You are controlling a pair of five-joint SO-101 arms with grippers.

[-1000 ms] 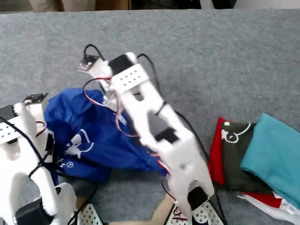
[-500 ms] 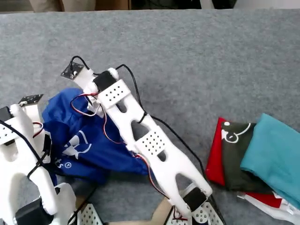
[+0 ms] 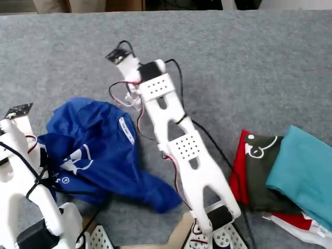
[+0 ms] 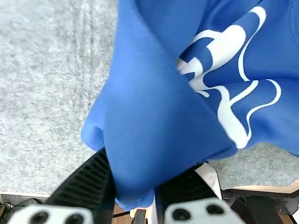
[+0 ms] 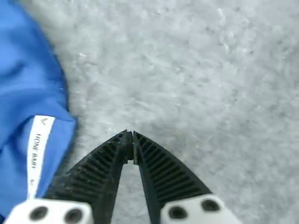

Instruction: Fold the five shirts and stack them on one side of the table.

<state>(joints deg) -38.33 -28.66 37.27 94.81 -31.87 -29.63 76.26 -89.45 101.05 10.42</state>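
Right arm (image 3: pixel 176 140) moved off blue shirt (image 3: pixel 98 150) and swung toward far side; shirt spread wider. Left tool (image 4: pixel 133 198) pinched shirt edge, at near left of surface (image 3: pixel 233 62). Right tool (image 5: pixel 130 145) closed on nothing, above bare surface just beside shirt collar. Folded shirts (image 3: pixel 282 176) piled at right edge.

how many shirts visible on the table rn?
5: blue shirt crumpled at left; red shirt, dark shirt, teal shirt and white shirt overlapping at right. Others may hide underneath.
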